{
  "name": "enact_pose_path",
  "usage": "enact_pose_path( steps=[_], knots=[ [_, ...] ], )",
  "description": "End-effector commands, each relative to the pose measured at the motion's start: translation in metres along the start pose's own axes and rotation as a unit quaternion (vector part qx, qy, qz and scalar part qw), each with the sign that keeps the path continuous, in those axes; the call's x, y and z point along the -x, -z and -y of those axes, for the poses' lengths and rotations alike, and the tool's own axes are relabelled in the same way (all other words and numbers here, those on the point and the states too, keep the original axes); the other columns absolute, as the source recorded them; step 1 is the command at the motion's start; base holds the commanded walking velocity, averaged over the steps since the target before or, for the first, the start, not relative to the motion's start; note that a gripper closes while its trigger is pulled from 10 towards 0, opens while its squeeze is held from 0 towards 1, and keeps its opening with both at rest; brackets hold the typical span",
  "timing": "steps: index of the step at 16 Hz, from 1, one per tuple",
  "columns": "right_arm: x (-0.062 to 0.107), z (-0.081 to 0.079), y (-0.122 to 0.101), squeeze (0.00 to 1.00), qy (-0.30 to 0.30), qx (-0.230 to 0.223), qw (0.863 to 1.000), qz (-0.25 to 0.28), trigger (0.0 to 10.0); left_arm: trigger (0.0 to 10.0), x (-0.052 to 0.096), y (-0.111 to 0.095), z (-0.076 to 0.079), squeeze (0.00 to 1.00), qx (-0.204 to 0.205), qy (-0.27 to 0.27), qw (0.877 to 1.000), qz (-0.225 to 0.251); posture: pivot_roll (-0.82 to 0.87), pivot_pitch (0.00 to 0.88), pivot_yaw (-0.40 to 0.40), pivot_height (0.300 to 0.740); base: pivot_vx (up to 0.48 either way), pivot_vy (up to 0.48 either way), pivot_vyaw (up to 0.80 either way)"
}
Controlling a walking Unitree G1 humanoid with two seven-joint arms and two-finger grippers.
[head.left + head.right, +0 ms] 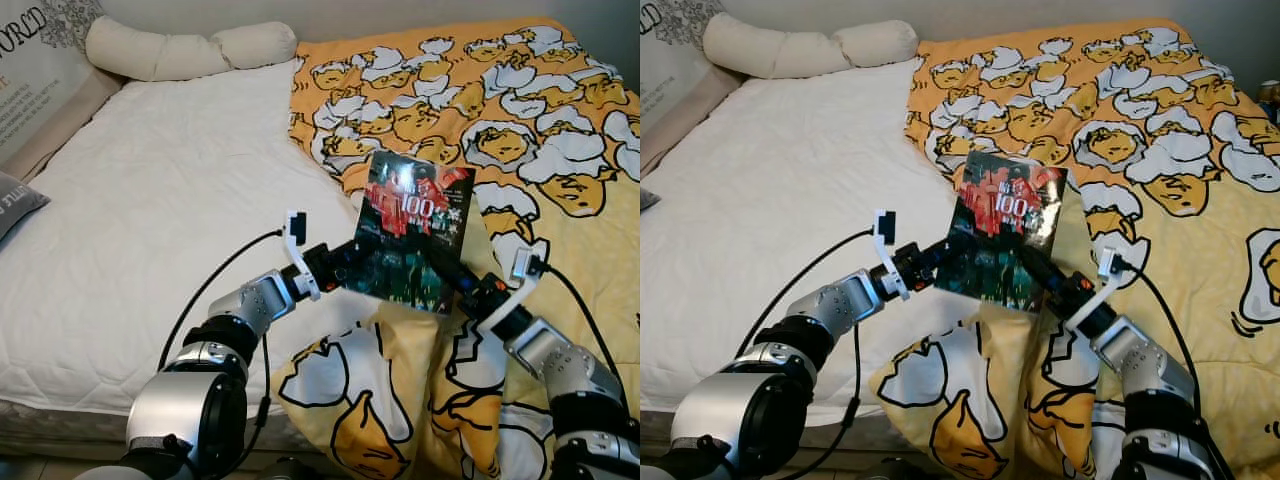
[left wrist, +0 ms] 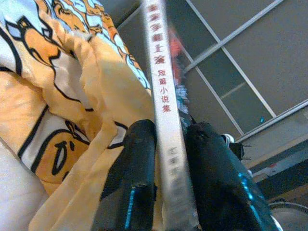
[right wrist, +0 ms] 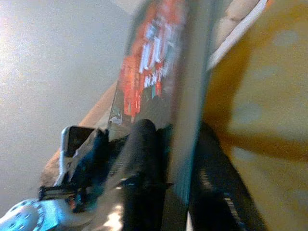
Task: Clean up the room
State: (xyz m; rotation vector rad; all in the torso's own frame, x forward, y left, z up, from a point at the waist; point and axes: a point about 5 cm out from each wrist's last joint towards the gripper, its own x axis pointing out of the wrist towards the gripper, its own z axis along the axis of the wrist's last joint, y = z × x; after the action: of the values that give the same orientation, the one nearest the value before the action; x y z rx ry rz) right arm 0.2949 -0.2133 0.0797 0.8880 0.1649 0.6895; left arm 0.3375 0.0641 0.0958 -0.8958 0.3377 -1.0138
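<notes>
A: Where is the book (image 1: 414, 232) right now?

B: Centre of the left eye frame, held up off the bed (image 1: 150, 230), standing nearly upright with its cover toward the camera. Below and behind it is the yellow cartoon-print duvet (image 1: 520, 130), which fills the right half of the frame.

A: Who has hold of it?

B: Both arms. The left gripper (image 1: 345, 262) pinches the book's lower left edge; in the left wrist view its fingers (image 2: 132, 183) press on either side of the white spine. The right gripper (image 1: 462, 287) pinches the lower right corner, one finger on each face of the book in the right wrist view.

A: So which way does the book lie from each gripper?

B: Between them. Its long axis runs up the frame and leans slightly right, while the two grippers close in from lower left and lower right. Neither is clearly nearer; they meet it at almost the same height.

A: And the arms' pose?

B: Both forearms reach forward and inward from the bottom corners, converging toward the book in a shallow V, wrists angled up.

A: What does the next move depend on?

B: I'd judge one gripper must let go before the book can be carried off the bed, so which grip holds firm matters.
</notes>
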Motion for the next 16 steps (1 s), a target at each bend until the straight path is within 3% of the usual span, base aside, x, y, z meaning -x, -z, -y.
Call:
enact_pose_path(
  steps=[1, 2, 6, 8, 10, 11, 12, 13, 15, 16],
  knots=[
    [-0.002, 0.008, -0.007, 1.0, 0.055, 0.025, 0.998, 0.025, 10.0, 0.0, 0.005, -0.017, 0.0, 0.0, -0.019, -0.005, 0.999, 0.036, -0.15, 0.0, 0.164, 0.74, 0.0, 0.0, 0.0],
    [-0.001, 0.016, -0.011, 1.0, 0.103, 0.037, 0.993, 0.045, 10.0, 0.0, 0.008, -0.024, 0.0, 0.0, -0.027, -0.007, 0.998, 0.049, -0.15, 0.0, 0.162, 0.74, 0.0, 0.0, 0.0],
    [-0.001, 0.019, -0.014, 1.0, 0.124, 0.048, 0.989, 0.061, 10.0, 0.0, 0.014, -0.032, -0.001, 0.0, -0.039, -0.006, 0.997, 0.061, -0.14, 0.0, 0.157, 0.74, 0.0, 0.0, 0.0],
    [0.001, 0.027, -0.016, 1.0, 0.18, 0.078, 0.978, 0.071, 10.0, 0.0, 0.019, -0.031, -0.004, 0.0, -0.058, -0.023, 0.996, 0.062, -0.14, 0.0, 0.155, 0.74, 0.0, 0.0, 0.0],
    [0.003, 0.032, -0.017, 1.0, 0.22, 0.104, 0.968, 0.07, 10.0, 0.0, 0.023, -0.035, -0.006, 0.0, -0.099, -0.048, 0.991, 0.071, -0.14, 0.0, 0.15, 0.74, 0.0, 0.0, 0.0],
    [0.004, 0.033, -0.017, 1.0, 0.25, 0.152, 0.955, 0.05, 10.0, 0.0, 0.031, -0.051, -0.006, 0.0, -0.192, -0.096, 0.972, 0.095, -0.13, 0.0, 0.141, 0.74, 0.0, 0.0, 0.0],
    [0.002, 0.03, -0.017, 0.16, 0.252, 0.169, 0.951, 0.056, 10.0, 0.0, 0.036, -0.058, -0.004, 0.0, -0.241, -0.121, 0.958, 0.098, -0.13, 0.0, 0.135, 0.74, 0.0, 0.0, 0.0],
    [0.002, 0.03, -0.017, 0.0, 0.262, 0.189, 0.945, 0.056, 10.0, 0.0, 0.039, -0.061, -0.004, 0.0, -0.264, -0.138, 0.95, 0.092, -0.13, 0.0, 0.132, 0.74, 0.0, 0.0, 0.0],
    [0.002, 0.024, -0.016, 0.0, 0.281, 0.241, 0.927, 0.057, 10.0, 0.0, 0.051, -0.068, -0.001, 0.0, -0.329, -0.186, 0.921, 0.091, -0.11, 0.0, 0.118, 0.74, 0.0, 0.0, 0.0],
    [0.004, 0.018, -0.014, 0.0, 0.287, 0.261, 0.919, 0.065, 10.0, 0.0, 0.059, -0.072, 0.005, 0.0, -0.367, -0.206, 0.901, 0.106, -0.11, 0.0, 0.11, 0.74, 0.0, 0.0, 0.0]
  ],
)
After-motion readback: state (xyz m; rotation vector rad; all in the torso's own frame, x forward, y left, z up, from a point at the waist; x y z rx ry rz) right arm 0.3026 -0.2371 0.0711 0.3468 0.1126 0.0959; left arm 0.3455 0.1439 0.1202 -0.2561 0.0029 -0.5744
